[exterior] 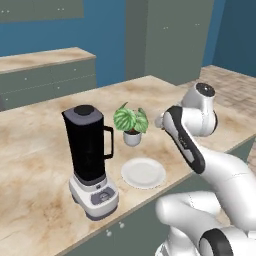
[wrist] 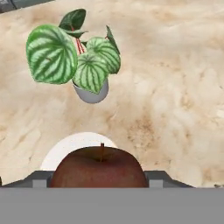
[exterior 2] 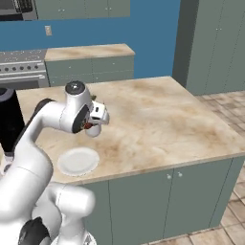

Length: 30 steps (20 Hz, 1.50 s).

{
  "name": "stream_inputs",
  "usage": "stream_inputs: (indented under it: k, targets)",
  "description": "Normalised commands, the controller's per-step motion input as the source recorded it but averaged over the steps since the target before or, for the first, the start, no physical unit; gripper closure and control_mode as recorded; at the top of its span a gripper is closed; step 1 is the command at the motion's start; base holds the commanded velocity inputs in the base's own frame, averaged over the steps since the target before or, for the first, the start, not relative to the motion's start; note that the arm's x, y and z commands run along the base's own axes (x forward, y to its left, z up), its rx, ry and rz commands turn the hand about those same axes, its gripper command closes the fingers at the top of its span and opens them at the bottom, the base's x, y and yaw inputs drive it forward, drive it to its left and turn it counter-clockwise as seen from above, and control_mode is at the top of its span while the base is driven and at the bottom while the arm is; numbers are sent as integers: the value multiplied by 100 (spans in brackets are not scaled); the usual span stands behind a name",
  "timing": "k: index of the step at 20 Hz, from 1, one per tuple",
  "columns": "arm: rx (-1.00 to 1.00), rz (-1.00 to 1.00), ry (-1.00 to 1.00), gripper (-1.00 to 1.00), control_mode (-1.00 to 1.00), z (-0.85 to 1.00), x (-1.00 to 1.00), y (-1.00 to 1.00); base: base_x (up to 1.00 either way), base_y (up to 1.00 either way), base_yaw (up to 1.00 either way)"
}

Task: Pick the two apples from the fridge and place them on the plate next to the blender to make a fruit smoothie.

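So the hand has an apple clamped between its two fingers. In the hand view the apple sits bottom centre, stem up, with a grey finger pressing on each side at about its widest part. In the right base view you can just make out a dark red bit tucked under the wrist, left of centre.

Handling-wise, my guess: it's small, round and firm, light enough that weight isn't the issue. The skin looks smooth and glossy, so slip is the thing to worry about. A round fruit pinched off-centre will want to squirt out or roll in the grip. Taking it across the middle like this, stem vertical, seems right. It won't crush easily but could bruise if squeezed hard.

The plate is lower centre of the left base view, on the worktop, just to the right of the blender. It looks bare. In the hand view its white rim peeks out right behind the apple, so the hand seems to hang over or near the plate's edge, above it rather than touching. There's a little potted plant just past the plate, near enough to watch on the way down.

Once let go it'll probably roll, since the plate is flat, so a low release near the plate's middle seems smart. Can't spot the second apple or the fridge here.
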Motion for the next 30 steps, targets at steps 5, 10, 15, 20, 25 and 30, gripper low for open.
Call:
stream_inputs:
  k: [5,10,15,20,25,30]
  targets:
    - [-1,11,26,100,-100,-85,1,36,0,0,0]
    - [0,8,16,100,-100,-100,31,18,0,0,0]
    - [0,8,15,100,-100,-100,5,5,0,0,0]
    - [0,6,5,-100,-100,-100,3,14,0,0,0]
    - [-2,-4,-4,-100,-100,-53,29,55,0,0,0]
    - [0,-15,1,-100,-100,15,2,25,0,0,0]
